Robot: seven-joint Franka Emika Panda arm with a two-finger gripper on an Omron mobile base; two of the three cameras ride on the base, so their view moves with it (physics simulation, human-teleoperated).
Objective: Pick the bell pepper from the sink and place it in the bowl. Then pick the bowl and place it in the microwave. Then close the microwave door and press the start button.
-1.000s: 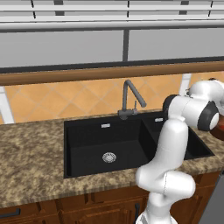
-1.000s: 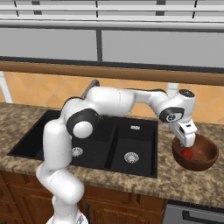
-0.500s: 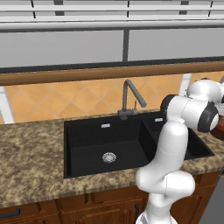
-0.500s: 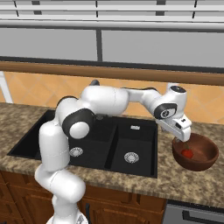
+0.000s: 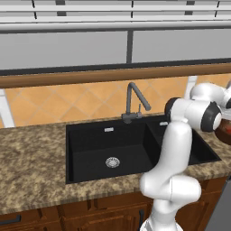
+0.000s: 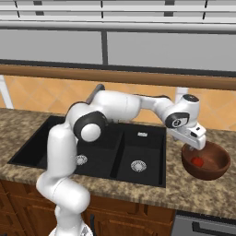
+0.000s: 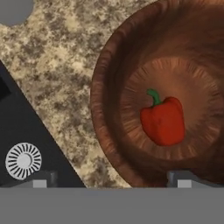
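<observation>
The small glossy red bell pepper [image 7: 162, 121] with a green stem lies on the floor of the deep round reddish-brown wooden bowl [image 7: 109, 109], slightly off centre. The bowl stands on the speckled brown granite counter [image 6: 184, 186] just right of the black double-basin sink [image 6: 143, 150], close to its edge.

The two-finger gripper [image 6: 196, 140] hangs above the bowl's near rim. Its jaws are spread wide and hold nothing; in the hand view one fingertip sits over the sink and the other over the bowl wall, so they straddle the rim.

Progress, judged from how things lie:
- Pepper into bowl: done. Both sink basins appear bare except for their round steel drains [image 6: 138, 165].
- Bowl into microwave: not yet done. The bowl sits on the counter, ungripped.
- Door closing and start button: both left to do.

Likely step in hand: lining up a grasp on the bowl rim, given the straddling fingertips. The wall is smooth and curved, so a shallow pinch may slip.

Writing: no brand, label or legible text on the bowl, sink, dark grey faucet [image 5: 133, 101] or counter.
</observation>
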